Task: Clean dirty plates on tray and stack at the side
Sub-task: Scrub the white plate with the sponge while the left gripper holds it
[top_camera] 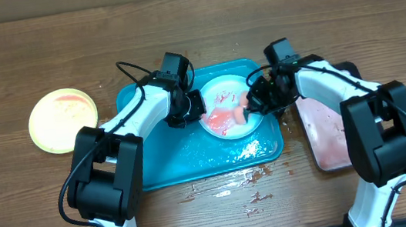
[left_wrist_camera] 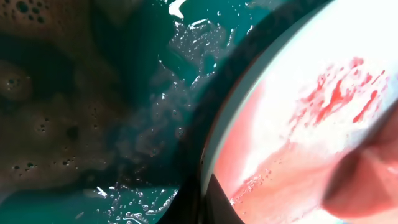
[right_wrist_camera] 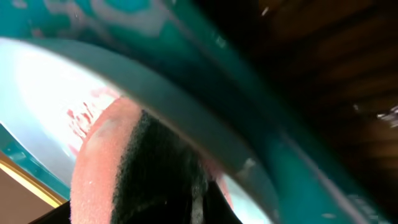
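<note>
A light blue plate (top_camera: 224,99) with red-orange sauce smears lies in the right half of the teal tray (top_camera: 170,160). My left gripper (top_camera: 193,108) is shut on the plate's left rim; in the left wrist view a dark finger (left_wrist_camera: 208,199) sits on the rim of the plate (left_wrist_camera: 311,68). My right gripper (top_camera: 256,103) is shut on a pink sponge (top_camera: 242,109) pressed on the plate's right side. The right wrist view shows the sponge (right_wrist_camera: 99,168) against the plate (right_wrist_camera: 37,81). A yellow-green plate (top_camera: 63,120) with faint smears lies on the table at the left.
A black-rimmed tray with a pinkish inside (top_camera: 329,141) stands right of the teal tray. Foamy water (top_camera: 250,150) pools in the teal tray's front right corner. Wet reddish spots (top_camera: 250,179) lie on the wooden table in front of it.
</note>
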